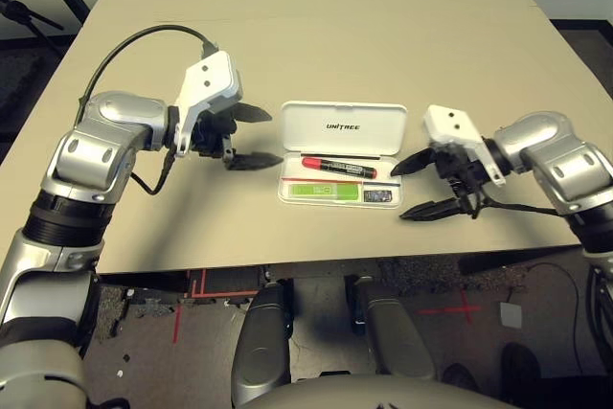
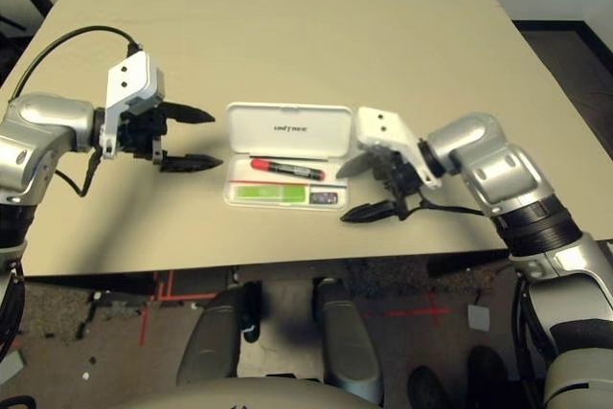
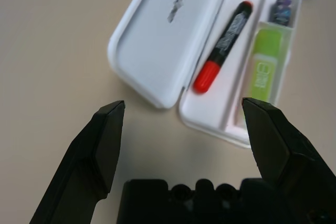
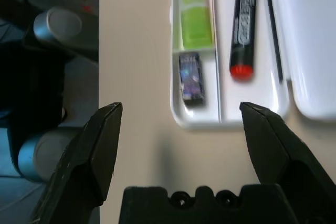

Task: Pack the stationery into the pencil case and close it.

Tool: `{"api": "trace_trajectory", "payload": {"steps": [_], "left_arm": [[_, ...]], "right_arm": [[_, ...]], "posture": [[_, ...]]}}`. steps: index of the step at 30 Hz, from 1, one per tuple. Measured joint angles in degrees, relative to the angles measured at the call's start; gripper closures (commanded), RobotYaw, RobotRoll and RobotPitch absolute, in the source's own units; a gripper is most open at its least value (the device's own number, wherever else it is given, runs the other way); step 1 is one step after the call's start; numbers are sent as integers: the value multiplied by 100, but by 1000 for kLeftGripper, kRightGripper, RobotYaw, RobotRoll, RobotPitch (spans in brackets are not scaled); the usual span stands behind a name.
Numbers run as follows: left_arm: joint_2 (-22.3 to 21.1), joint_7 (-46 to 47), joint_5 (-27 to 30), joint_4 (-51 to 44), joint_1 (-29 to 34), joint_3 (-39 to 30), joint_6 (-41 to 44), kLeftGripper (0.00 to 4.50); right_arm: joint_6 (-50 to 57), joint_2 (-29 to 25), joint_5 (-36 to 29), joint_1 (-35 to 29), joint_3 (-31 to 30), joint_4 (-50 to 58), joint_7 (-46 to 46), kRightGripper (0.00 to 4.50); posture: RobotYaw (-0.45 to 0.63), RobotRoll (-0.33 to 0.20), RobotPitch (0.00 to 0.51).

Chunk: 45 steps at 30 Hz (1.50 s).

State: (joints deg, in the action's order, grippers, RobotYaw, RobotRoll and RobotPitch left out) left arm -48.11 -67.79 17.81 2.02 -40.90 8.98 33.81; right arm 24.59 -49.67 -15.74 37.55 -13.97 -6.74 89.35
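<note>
Hands [image 1: 248, 138] [image 1: 419, 189] flank open case [image 1: 342, 127].

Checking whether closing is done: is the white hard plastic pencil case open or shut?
Open. The white hard plastic pencil case has its lettered lid folded back, exposing the red marker and light-green bar inside.

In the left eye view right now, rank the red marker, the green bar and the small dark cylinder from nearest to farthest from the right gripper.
1. Dark cylinder: front compartment of the open case, at the end beside the right gripper.
2. Red marker: rear compartment, near the middle, below the lid.
3. Green bar: front compartment, toward the left-arm end.
The marker and bar are fairly close in rank.
</note>
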Motion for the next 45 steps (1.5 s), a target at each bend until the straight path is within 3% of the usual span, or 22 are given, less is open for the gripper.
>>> {"api": "trace_trajectory", "payload": {"steps": [3, 7, 10, 19, 27, 33, 39, 45], "left_arm": [[-10, 47, -99, 302, -209, -11, 4, 0], [45, 175, -286, 869, -524, -10, -68, 0], [141, 272, -444, 1314, -669, -4, -195, 945], [774, 888, -1143, 3146, -1459, 52, -867, 4471], [1089, 365, -1541, 4413, -1961, 239, -2133, 4491], [1665, 25, -1876, 5549, -2662, 399, -2920, 4491], [2057, -609, -2146, 5933, -2931, 580, -3412, 4491], [2080, -1201, -2204, 5766, -2984, 586, -3472, 4491]], "right_arm": [[-284, -232, -216, -46, 260, -333, 201, 30], [-779, -393, -997, -60, 607, -811, 266, 30], [-980, -533, -1196, -42, 703, -1059, 276, 0], [-1113, -640, -1493, -109, 770, -1178, 286, 0], [-1178, -792, -1728, -215, 777, -1173, 286, 0], [-1177, -806, -1747, -355, 829, -1122, 288, 0], [-1159, -804, -1748, -471, 879, -1076, 288, 0], [-1105, -793, -1735, -555, 1099, -921, 288, 0]], "posture": [[22, 0, 190], [6, 0, 186], [-3, 0, 185], [-22, 0, 184], [-42, 0, 186], [-64, 0, 192], [-91, 0, 194], [-77, 0, 195]]}}
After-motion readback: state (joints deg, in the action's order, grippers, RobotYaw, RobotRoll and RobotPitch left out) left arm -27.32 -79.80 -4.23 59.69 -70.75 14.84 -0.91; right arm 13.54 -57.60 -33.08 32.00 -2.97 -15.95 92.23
